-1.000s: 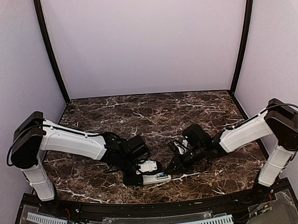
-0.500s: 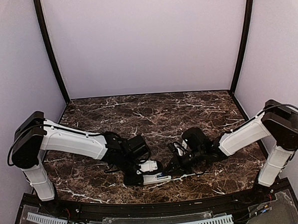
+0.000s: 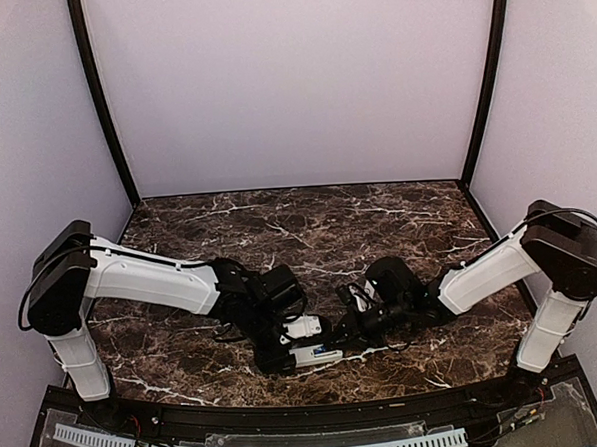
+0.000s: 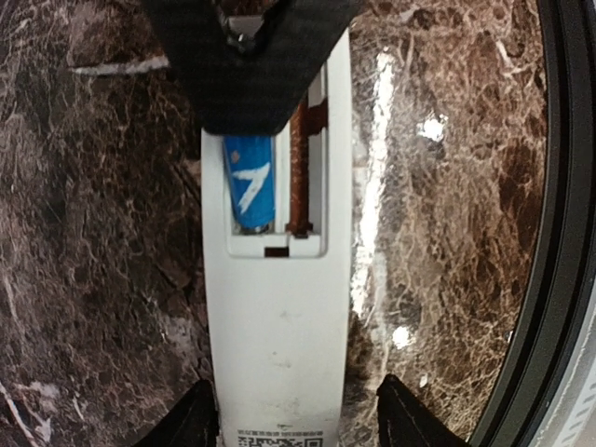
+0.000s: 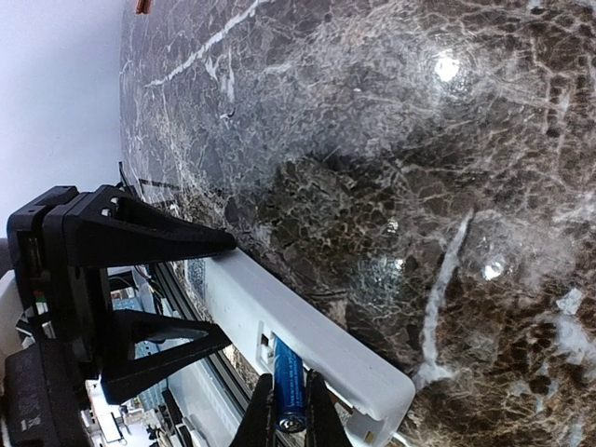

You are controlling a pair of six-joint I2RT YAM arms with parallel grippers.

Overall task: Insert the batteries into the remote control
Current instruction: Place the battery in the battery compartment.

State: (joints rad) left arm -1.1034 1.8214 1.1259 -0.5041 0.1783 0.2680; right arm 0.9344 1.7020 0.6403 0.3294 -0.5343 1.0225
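Remote control (image 4: 279,326): a slim white bar lay back-up on the marble table (image 4: 447,233), running lengthwise between the left claw's fingers and on past their tips toward the right claw.
Battery recess (image 4: 277,186): uncovered, just ahead of the left claw's fingertips and directly under the right claw's tips.
Blue battery (image 4: 250,182): sat in one bay of the recess, its far end hidden under the right claw.
Other bay: showed only a thin rust-brown strip (image 4: 300,168); what it was could not be told.
Left claw (image 4: 298,417): its fingers (image 4: 191,421) stood apart, one on each side of the remote's label end. One was plainly clear of the white edge, with marble showing between. The other sat close to its side, and contact could not be made out.
Right claw (image 5: 287,414): its fingers were drawn together and pinched on the blue battery, which showed between the two tips in the right wrist view.
Printed code label (image 4: 279,435): on the remote's back, right between the left claw's fingers.
Claws to each other: nose to nose over the remote, the right claw's tips just beyond the left claw's.
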